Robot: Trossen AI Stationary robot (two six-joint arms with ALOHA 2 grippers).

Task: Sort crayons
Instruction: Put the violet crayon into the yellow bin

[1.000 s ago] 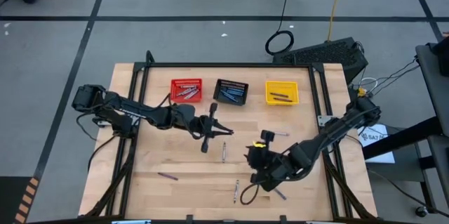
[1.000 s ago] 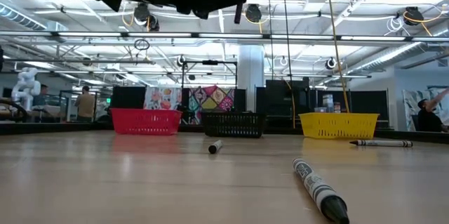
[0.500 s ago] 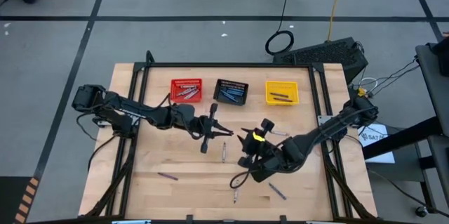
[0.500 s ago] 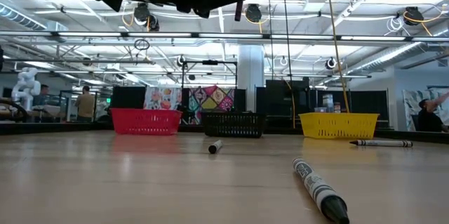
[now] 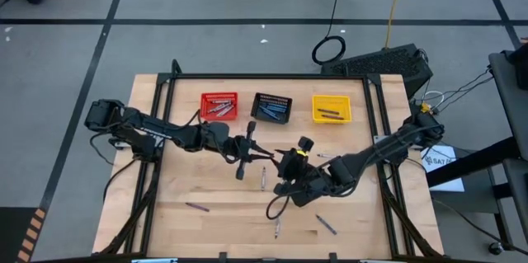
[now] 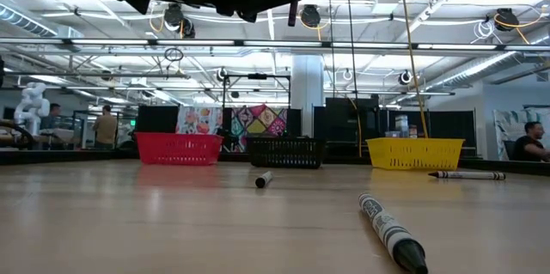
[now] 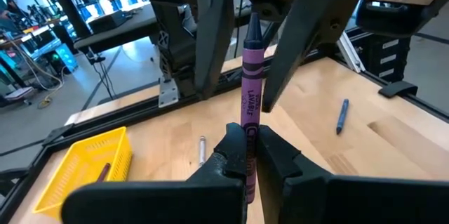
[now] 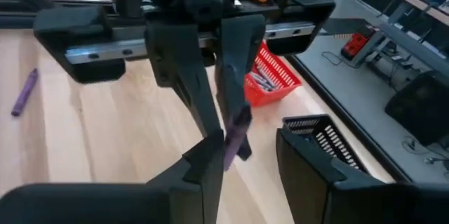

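Left gripper point(image 5: 262, 153) clamped shut mid-table, right gripper point(image 5: 277, 162) partly open, facing it

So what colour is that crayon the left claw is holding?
Purple, with a paper label; the thin purple wax crayon shows best in the left wrist view.

Pale wooden table point(image 5: 206, 189), planked, smooth with a soft sheen. Matt black metal frame point(image 5: 363, 77) along its edges. Red basket point(image 5: 219, 105), black basket point(image 5: 272, 107) and yellow basket point(image 5: 331, 108) of plastic mesh. Purple crayon point(image 7: 250, 104) wrapped in matt printed paper, waxy tip bare. Left gripper point(image 7: 247, 155) in dull black plastic.
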